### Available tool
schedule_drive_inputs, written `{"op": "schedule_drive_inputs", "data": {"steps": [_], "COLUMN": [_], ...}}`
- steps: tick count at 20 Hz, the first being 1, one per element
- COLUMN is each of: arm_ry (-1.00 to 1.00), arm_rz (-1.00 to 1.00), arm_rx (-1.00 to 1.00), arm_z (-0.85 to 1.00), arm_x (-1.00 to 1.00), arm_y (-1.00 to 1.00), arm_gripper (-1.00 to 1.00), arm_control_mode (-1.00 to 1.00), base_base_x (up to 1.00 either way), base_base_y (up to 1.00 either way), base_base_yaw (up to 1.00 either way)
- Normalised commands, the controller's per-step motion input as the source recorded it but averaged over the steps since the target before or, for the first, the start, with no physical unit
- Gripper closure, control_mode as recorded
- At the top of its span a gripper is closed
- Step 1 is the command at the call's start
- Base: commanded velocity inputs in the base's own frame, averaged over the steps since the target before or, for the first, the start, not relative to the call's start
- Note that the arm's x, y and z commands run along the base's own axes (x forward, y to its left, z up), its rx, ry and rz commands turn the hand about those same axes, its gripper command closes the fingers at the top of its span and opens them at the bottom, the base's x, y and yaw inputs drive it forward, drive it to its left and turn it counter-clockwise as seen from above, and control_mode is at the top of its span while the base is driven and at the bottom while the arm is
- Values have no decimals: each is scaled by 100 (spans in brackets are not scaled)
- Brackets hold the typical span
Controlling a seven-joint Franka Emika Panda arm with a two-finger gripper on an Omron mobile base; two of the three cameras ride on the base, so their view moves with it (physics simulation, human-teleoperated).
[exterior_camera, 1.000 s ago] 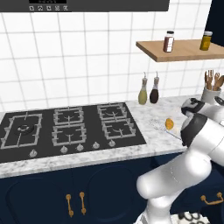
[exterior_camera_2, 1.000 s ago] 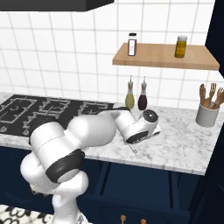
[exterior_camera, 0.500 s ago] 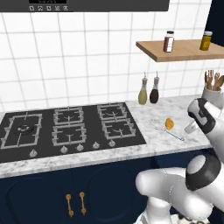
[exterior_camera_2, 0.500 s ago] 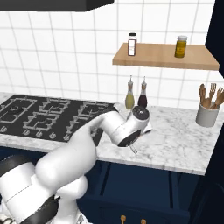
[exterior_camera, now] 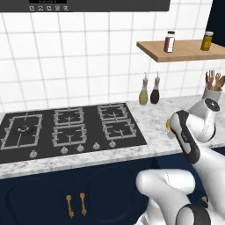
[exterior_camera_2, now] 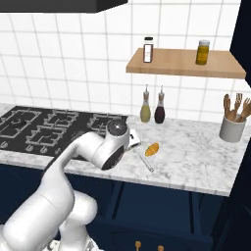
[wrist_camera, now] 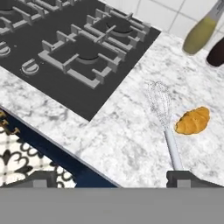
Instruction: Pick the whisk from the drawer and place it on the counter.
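Left base view: arm folded over the right end of the surface, wrist at 3 o'clock of the cooktop. A sliver of the croissant showed behind the wrist; whisk hidden by the arm here.

Right base view: whisk lay flat on the marble, handle toward the front edge, croissant just beside it at 1 o'clock. Wrist sat at 9 o'clock of it, apart from it.

Hand view: whisk rested on the surface, wire head pointing to 12 o'clock, croissant just beside at 3 o'clock. Jaws were spread wide, grasping nothing.

Judgement: placement looked done, whisk released on the surface. Nothing left but retracting the arm; drawer state couldn't be told.
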Motion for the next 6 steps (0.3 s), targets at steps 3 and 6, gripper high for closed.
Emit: {"op": "schedule_drive_inputs", "data": {"steps": [3, 6], "arm_ry": [-9, -4], "arm_rz": [0, 0], "arm_rx": [0, 0], "arm_z": [24, 30], "arm_x": [0, 0], "arm_y": [70, 61], "arm_gripper": [-100, -100], "arm_control_mode": [-100, -100], "base_base_x": [0, 0], "base_base_y": [0, 0], "base_base_yaw": [0, 0]}}
